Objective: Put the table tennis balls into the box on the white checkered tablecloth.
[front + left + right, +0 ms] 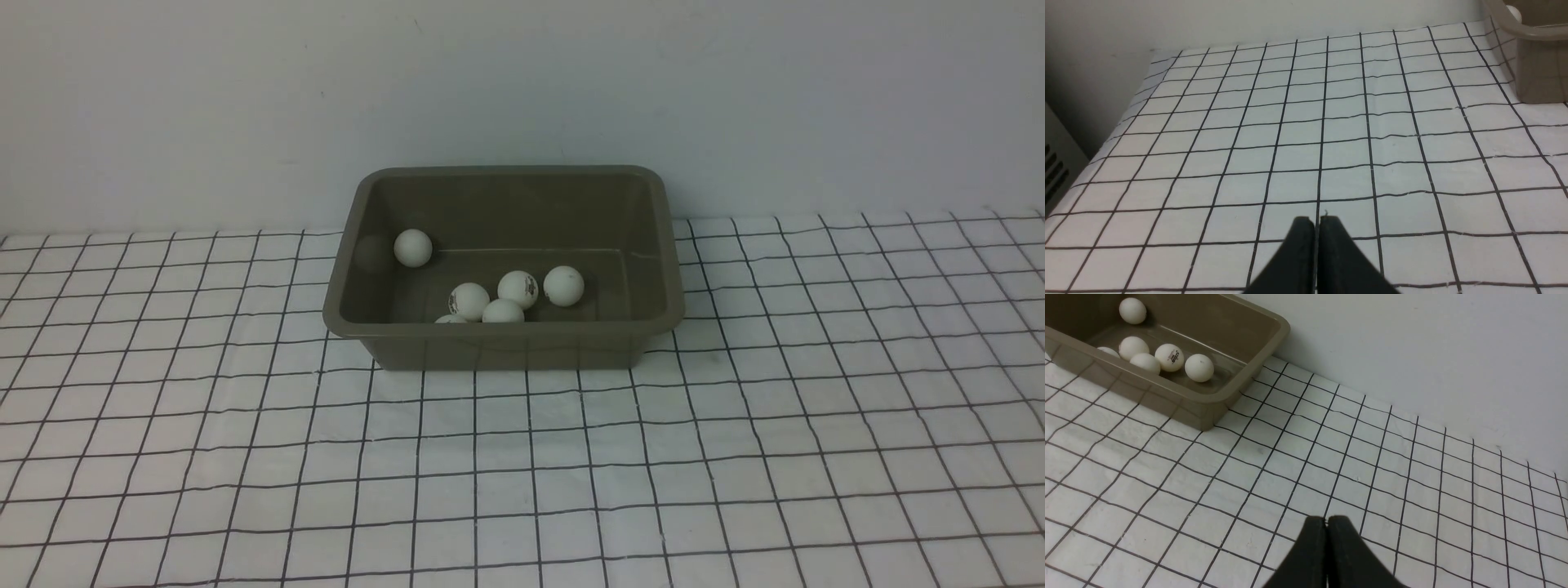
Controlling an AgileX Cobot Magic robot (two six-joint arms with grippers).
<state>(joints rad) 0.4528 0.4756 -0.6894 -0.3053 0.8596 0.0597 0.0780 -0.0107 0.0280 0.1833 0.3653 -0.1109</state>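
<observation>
A white checkered tablecloth (735, 457) with a thin black grid covers the whole table, slightly wrinkled, and meets a plain pale wall (522, 82) at the far edge. In the front view, an olive-brown rectangular box (665, 245) stands on the cloth toward twelve o'clock, close to the wall.

Inside the box lie the table tennis balls (518, 289). Six show: one alone near the wall at nine o'clock, and five clustered against the near wall at six o'clock, one of them half hidden by the rim. No ball shows on the cloth in any view.

Neither arm appears in the front view. In each wrist view, the left gripper (1316, 222) and the right gripper (1327, 522) hover over bare cloth with the black jaws pressed together, holding nothing.

The task looks finished, or nearly so. The next move would call only for checking that no ball remains outside the box, then resting the arms.
</observation>
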